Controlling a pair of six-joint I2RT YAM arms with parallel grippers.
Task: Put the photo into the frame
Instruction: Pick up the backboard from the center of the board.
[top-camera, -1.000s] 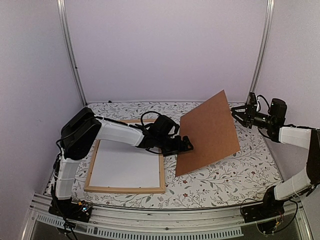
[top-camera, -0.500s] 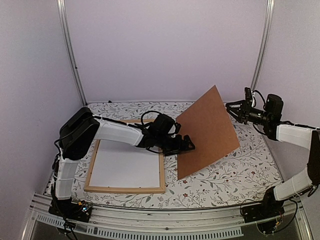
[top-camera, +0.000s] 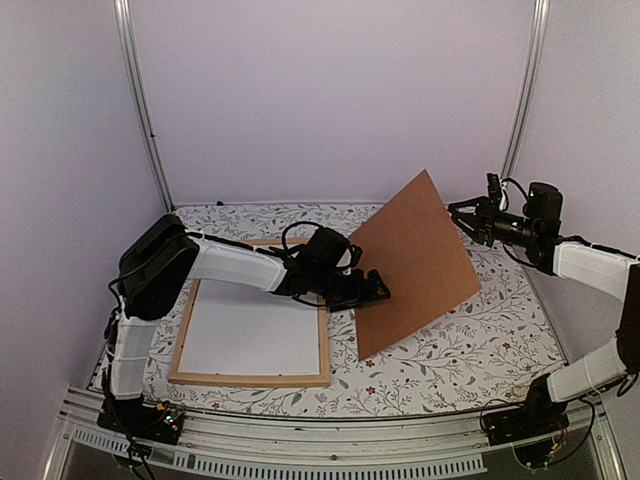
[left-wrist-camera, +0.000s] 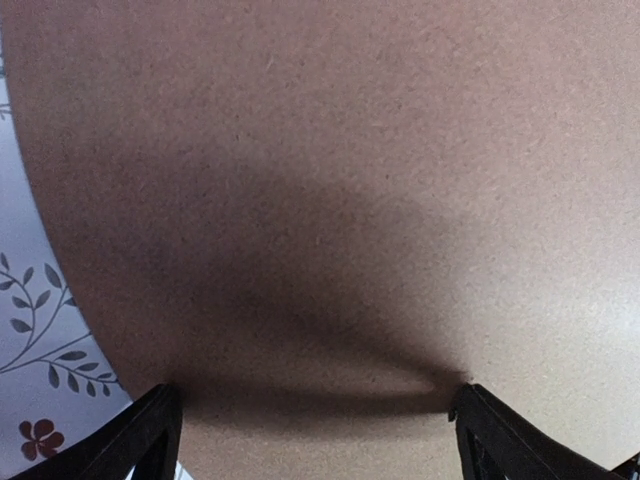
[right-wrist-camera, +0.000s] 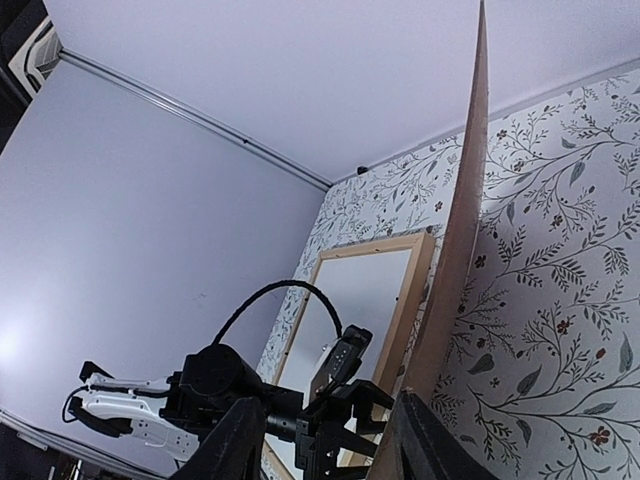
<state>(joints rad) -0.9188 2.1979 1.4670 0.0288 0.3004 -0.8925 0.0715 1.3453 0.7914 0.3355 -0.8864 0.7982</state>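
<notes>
The left pincer (top-camera: 374, 291) stands wide, its two fingers far apart against the low left edge of the brown board (top-camera: 415, 250); it clamps nothing. The right pincer (top-camera: 463, 216) is half wide, just beside the board's high right edge, and contact cannot be told. The board stands steeply tilted on the counter (top-camera: 480, 350). The frame (top-camera: 250, 380) lies flat at the left, around a white sheet (top-camera: 250, 340).
</notes>
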